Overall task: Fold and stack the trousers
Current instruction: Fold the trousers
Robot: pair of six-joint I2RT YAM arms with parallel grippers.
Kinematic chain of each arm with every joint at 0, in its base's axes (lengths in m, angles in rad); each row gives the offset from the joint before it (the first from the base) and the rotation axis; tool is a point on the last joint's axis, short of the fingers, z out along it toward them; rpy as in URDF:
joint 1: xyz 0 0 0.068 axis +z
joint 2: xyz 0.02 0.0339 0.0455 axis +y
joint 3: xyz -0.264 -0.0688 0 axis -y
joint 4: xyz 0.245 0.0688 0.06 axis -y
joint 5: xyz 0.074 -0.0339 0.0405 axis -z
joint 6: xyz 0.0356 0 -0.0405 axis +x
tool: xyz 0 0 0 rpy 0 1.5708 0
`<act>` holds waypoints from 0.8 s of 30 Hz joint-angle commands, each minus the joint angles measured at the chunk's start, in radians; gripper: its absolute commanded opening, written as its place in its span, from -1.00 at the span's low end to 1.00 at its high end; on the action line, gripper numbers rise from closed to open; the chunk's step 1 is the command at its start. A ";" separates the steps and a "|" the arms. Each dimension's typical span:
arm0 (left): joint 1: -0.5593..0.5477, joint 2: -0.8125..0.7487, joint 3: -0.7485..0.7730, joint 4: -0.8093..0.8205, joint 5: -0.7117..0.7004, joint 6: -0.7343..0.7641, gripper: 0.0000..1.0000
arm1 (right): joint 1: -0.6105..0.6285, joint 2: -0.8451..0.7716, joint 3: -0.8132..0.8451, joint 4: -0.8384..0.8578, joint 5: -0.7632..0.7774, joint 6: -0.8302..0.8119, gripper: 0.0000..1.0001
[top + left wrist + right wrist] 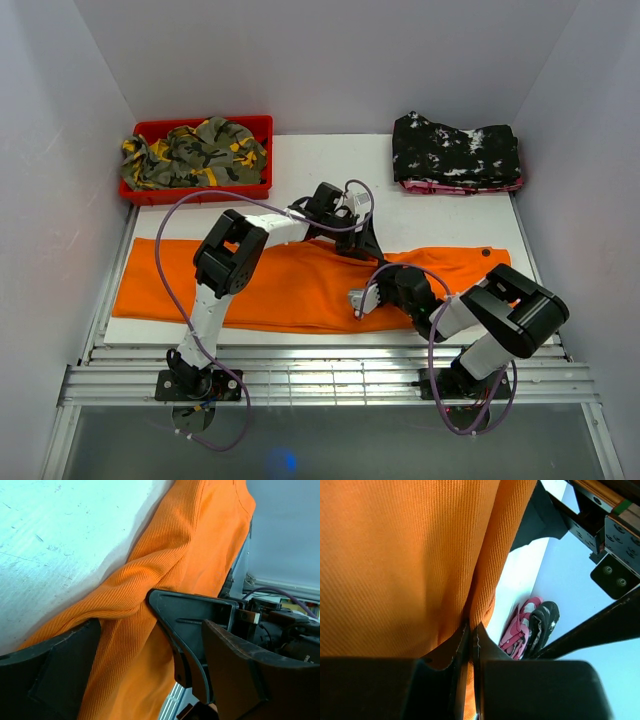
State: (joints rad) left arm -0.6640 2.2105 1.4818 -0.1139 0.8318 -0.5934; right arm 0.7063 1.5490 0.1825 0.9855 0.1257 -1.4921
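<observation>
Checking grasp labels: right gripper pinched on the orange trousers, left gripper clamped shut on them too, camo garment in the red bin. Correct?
Not the left one. The left wrist view shows the left gripper open, jaws wide apart over the trousers. The rest holds: right gripper pinched on the trousers, camo garment in the red bin.

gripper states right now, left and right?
Left gripper: open, gripping nothing.
Right gripper: closed, pinching a fold of the trousers.
</observation>
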 commanded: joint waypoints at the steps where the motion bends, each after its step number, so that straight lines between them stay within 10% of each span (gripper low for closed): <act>1: -0.011 -0.040 -0.017 -0.021 -0.036 -0.063 0.90 | 0.005 0.013 0.035 0.087 0.032 0.020 -0.85; 15: -0.032 0.037 0.002 0.187 -0.013 -0.265 0.96 | 0.021 -0.010 0.095 0.020 0.060 0.066 -0.81; 20: -0.005 0.034 -0.014 0.260 0.003 -0.313 0.96 | 0.016 -0.073 0.069 -0.051 0.111 0.085 0.60; 24: 0.021 0.032 -0.020 0.269 0.007 -0.307 0.96 | 0.013 -0.252 0.034 -0.189 0.107 0.156 0.79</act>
State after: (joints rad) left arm -0.6487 2.2478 1.4853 0.1604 0.8654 -0.9028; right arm 0.7147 1.4235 0.2287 0.8516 0.2226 -1.3956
